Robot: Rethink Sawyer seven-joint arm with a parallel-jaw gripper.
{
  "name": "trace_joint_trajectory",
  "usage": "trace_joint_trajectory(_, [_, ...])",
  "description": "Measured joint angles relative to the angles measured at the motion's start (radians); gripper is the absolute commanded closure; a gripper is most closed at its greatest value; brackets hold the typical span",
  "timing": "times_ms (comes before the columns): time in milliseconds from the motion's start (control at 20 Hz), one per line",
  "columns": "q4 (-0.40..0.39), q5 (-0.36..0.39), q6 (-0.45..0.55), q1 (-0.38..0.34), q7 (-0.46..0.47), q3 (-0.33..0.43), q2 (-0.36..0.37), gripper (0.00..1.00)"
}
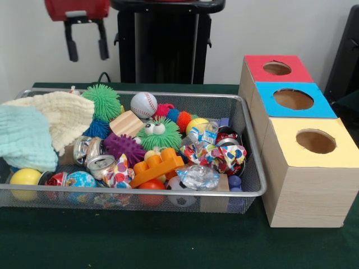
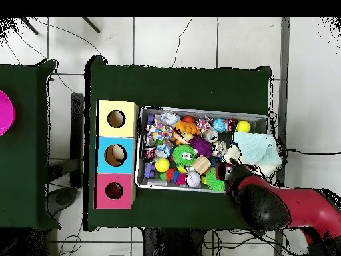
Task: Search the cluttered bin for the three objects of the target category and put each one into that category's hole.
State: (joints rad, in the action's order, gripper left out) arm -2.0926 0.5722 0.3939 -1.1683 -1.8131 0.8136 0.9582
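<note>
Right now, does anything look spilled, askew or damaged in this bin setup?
Nothing spilled or broken. The only oddity: the cream cloth and the pale blue cloth drape over the wire bin's end rim, hanging partly outside. The three boxes stand aligned beside it.

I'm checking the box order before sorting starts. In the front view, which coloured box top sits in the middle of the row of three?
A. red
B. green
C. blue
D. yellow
C: the blue-topped box sits between the red-topped box behind it and the yellow-topped box in front; the overhead view shows the same order.
</note>
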Motion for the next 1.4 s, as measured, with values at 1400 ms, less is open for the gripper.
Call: trace_joint_trajectory(1400, [0.131, 0.008, -0.194, 0.482, 0.0, -0.431, -0.301, 0.0])
